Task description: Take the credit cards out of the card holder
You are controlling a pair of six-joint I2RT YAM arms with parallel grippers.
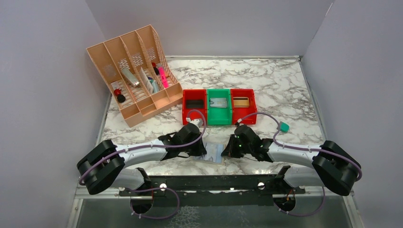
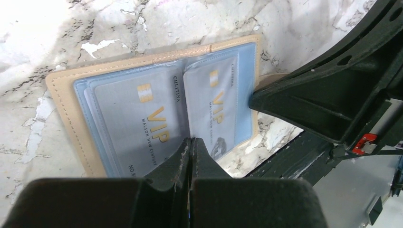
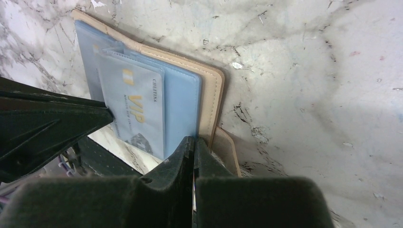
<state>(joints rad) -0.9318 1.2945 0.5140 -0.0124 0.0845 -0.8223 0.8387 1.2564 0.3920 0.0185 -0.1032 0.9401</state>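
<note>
grey arms [image 1: 142, 153]; purple cables [image 1: 264, 115]; black pincers [image 2: 191, 145].

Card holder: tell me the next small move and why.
Probably open the left tool slightly and pinch the edge of a VIP card by its tips. The card holder lies open flat with both cards tucked inside. Both tools are shut, and the right tool rests at its snap-side edge, seemingly pinning it.

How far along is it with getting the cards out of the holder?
Done: the card holder lies open on the table. In hand: the left gripper and right gripper, fingers shut, sit over its middle and at its edge. To do: both visible VIP cards sit in their sleeves, not yet pulled.
</note>
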